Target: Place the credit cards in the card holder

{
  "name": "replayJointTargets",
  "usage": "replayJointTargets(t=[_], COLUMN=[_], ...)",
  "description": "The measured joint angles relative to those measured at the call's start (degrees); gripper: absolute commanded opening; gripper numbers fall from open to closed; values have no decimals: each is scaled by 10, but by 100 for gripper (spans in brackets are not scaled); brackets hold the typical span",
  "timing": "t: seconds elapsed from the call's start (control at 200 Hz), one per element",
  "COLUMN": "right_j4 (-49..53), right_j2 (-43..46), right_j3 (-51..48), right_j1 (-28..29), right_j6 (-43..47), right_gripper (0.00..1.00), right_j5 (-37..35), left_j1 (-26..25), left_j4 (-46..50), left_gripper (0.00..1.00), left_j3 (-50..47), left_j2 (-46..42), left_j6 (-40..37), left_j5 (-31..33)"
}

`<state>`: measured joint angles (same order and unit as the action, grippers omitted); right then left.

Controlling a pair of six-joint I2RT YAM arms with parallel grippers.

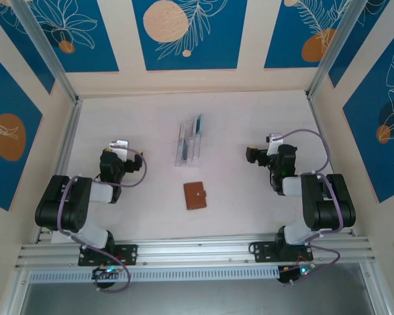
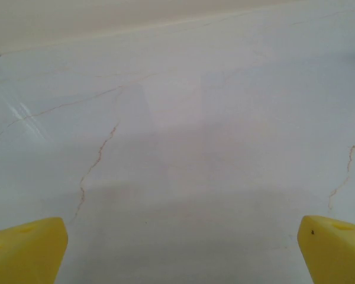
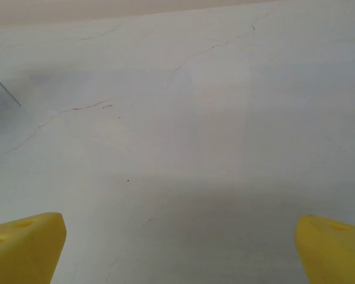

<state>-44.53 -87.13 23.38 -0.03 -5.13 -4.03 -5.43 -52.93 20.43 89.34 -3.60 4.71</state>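
1. State of fingers: my left fingers and my right fingers are both spread fully wide. Neither holds anything, and each pair hangs over bare bench.
2. Location of parts: the credit cards stand on edge in a clear rack at mid-width of the bench, toward the far edge. The card holder lies flat and closed just nearer the near edge than the rack, apart from it.
3. Progress: I judge that no card has been loaded. The holder must be opened first.
4. Opening the holder: I should pin one cover against the bench with one pair of fingers. The other pair should lift the free cover at its snap tab. Which edge of the holder is the hinge I cannot tell from above, so I should confirm it on approach.
5. Drawing a card: approach the rack from above and close on the top edge of one card alone. Pull straight up along the slot so the rack does not tip.
6. Risk: the cards are thin and smooth, so grip squarely on the flat faces.
7. Insertion: feed a short edge into a pocket at a shallow angle, with the holder pinned open.
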Motion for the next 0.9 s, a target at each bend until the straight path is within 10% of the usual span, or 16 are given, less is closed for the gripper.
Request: replayJointTargets(t=[0.9], right_j4=[10], right_j2=[3], right_j3=[2], right_j1=[0], right_j6=[-4], right_gripper=[99], right_j5=[-6], left_j1=[1], left_j4=[5], left_gripper=[100], left_j3=[1], left_j2=[-3], left_j6=[11], left_j5=[40])
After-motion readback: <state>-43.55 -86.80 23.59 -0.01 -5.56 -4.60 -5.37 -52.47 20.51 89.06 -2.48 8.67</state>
